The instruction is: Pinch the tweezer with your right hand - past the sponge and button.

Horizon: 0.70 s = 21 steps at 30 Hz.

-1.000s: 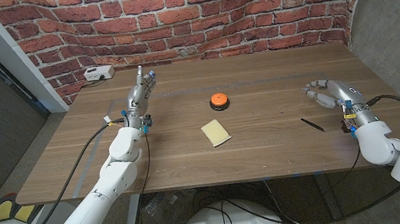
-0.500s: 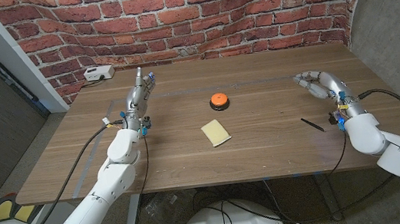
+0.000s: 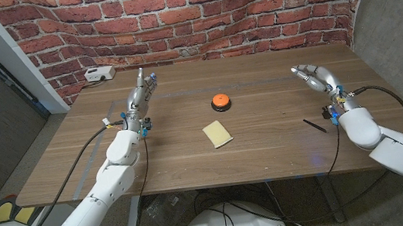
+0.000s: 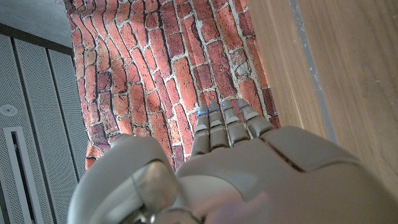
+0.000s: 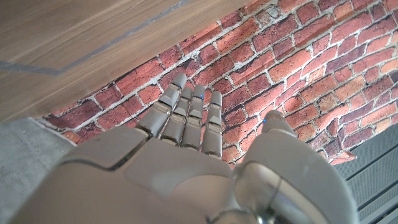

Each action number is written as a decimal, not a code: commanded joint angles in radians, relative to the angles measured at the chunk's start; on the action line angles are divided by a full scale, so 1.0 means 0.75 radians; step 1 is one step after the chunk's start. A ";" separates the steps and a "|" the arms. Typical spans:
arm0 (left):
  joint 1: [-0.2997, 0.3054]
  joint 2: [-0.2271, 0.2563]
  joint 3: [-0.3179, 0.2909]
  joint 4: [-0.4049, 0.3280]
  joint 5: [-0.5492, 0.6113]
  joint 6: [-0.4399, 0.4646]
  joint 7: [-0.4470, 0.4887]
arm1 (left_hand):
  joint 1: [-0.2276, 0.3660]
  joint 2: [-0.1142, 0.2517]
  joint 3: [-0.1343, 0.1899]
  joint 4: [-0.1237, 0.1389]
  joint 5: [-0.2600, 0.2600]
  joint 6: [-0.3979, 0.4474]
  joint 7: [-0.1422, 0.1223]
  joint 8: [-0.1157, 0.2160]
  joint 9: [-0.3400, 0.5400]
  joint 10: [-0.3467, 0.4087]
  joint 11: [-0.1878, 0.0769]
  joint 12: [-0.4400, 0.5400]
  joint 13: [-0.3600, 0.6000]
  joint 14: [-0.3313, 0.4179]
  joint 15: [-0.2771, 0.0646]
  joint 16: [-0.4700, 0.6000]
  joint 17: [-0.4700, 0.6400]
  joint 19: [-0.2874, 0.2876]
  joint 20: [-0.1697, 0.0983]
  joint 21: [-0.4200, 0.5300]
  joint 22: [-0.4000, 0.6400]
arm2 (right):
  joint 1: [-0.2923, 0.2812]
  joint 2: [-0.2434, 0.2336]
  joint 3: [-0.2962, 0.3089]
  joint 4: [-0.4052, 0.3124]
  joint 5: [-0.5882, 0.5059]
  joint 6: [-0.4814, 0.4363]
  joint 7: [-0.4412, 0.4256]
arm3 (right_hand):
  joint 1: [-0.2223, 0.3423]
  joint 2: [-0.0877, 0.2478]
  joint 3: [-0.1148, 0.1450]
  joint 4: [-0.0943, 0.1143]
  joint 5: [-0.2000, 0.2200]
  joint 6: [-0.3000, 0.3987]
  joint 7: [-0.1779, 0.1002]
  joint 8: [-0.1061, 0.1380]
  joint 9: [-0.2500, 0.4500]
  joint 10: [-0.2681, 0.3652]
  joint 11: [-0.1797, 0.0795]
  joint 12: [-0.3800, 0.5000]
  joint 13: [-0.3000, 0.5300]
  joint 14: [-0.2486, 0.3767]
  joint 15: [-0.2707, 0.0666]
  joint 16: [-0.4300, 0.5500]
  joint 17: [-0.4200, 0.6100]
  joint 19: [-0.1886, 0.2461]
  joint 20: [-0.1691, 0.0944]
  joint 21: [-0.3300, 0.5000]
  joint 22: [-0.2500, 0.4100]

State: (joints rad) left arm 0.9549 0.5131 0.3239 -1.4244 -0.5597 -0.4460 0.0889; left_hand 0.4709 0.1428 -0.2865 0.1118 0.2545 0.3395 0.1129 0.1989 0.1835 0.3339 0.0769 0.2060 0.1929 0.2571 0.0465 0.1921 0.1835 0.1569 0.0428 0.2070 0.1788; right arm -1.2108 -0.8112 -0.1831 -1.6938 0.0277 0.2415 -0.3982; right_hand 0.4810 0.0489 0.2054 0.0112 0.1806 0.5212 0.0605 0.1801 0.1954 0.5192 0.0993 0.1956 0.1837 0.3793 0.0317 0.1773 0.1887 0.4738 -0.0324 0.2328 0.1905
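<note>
Black tweezer (image 3: 314,125) lies on wooden table (image 3: 269,151), near right hand (image 3: 315,78); that hand spread, holding nothing; left hand (image 3: 139,92) fingers straight, together, empty.

On the tabletop (image 3: 269,151) one tweezer (image 3: 314,125), one yellow sponge (image 3: 217,133) and one orange button (image 3: 219,102) were counted. One white box (image 3: 98,74) was seen at the far edge. Two robot hands were present: the left hand (image 3: 139,95) and the right hand (image 3: 315,78).
</note>
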 commanded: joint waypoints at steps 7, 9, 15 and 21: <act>-0.014 0.027 0.001 -0.005 -0.014 0.028 -0.036 | 0.011 -0.004 -0.005 0.008 -0.001 -0.016 -0.002 -0.007 0.008 -0.001 0.003 -0.008 0.002 -0.005 0.003 -0.005 0.002 0.005 -0.003 -0.004 0.005 | 0.197 0.093 -0.087 0.165 0.280 0.147 0.254 | -0.122 -0.042 -0.067 0.036 -0.002 -0.125 0.039 -0.010 -0.001 -0.102 0.025 -0.012 0.007 -0.111 0.039 -0.007 0.005 -0.099 0.020 -0.040 -0.001; -0.017 0.029 0.002 -0.003 -0.010 0.028 -0.037 | 0.010 -0.005 -0.006 0.008 -0.001 -0.023 -0.003 -0.009 0.008 -0.007 0.007 -0.010 0.002 -0.008 0.003 -0.006 0.002 0.003 -0.003 -0.004 0.005 | 0.226 0.105 -0.103 0.203 0.317 0.174 0.302 | -0.151 -0.063 -0.087 0.041 0.001 -0.152 0.051 -0.008 -0.003 -0.128 0.036 -0.012 0.007 -0.134 0.049 -0.005 0.004 -0.122 0.022 -0.046 -0.002; -0.022 0.029 0.002 0.003 -0.009 0.023 -0.041 | 0.009 -0.006 -0.007 0.009 -0.002 -0.042 -0.008 -0.014 0.008 -0.017 0.004 -0.013 0.002 -0.018 0.003 -0.008 0.003 0.000 0.000 -0.005 0.005 | 0.279 0.151 -0.126 0.281 0.423 0.214 0.378 | -0.204 -0.098 -0.123 0.051 0.010 -0.229 0.058 -0.009 -0.005 -0.203 0.039 -0.017 0.007 -0.209 0.061 -0.009 0.003 -0.197 0.022 -0.062 -0.002; -0.028 0.036 0.007 -0.006 0.007 0.033 -0.034 | 0.008 -0.007 -0.008 0.010 -0.002 -0.068 -0.012 -0.020 0.008 -0.032 0.003 -0.017 0.002 -0.038 0.006 -0.013 0.003 -0.011 -0.003 -0.009 0.005 | 0.320 0.178 -0.136 0.331 0.542 0.225 0.470 | -0.230 -0.108 -0.138 0.056 0.016 -0.275 0.062 -0.009 -0.006 -0.247 0.039 -0.017 0.006 -0.258 0.071 -0.011 0.002 -0.245 0.028 -0.068 -0.003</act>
State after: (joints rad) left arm 0.9411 0.5323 0.3249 -1.4260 -0.5669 -0.4287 0.0625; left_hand 0.4813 0.1324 -0.2908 0.1161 0.2545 0.2981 0.1031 0.1872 0.1835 0.3168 0.0777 0.1974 0.1929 0.2352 0.0500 0.1879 0.1835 0.1569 0.0428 0.2029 0.1788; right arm -1.0426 -0.7218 -0.2581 -1.5302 0.2854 0.3708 -0.1985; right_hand 0.3211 -0.0285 0.1084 0.0502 0.1855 0.3254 0.1058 0.1733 0.1905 0.3433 0.1282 0.1847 0.1837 0.1984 0.0826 0.1715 0.1885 0.3039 -0.0119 0.1848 0.1859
